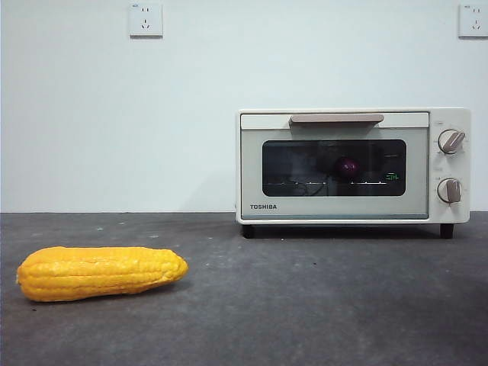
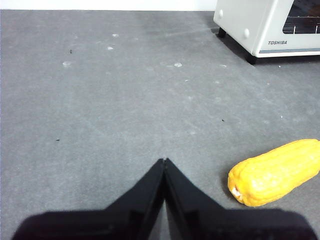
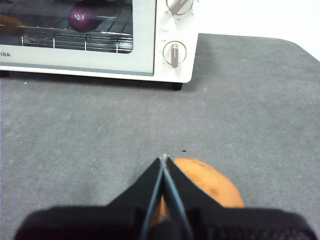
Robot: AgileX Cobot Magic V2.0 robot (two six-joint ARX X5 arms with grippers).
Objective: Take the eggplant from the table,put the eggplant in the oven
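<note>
Both hands pinched closed, empty — right hand [image 3: 164, 159] view shows eggplant [image 3: 84, 18] inside oven [image 3: 145, 55].

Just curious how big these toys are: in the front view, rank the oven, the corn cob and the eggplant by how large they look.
1. Oven, though farthest back.
2. Corn cob; nearness to the camera enlarges it.
3. Eggplant; only its end shows through the oven door.
</note>
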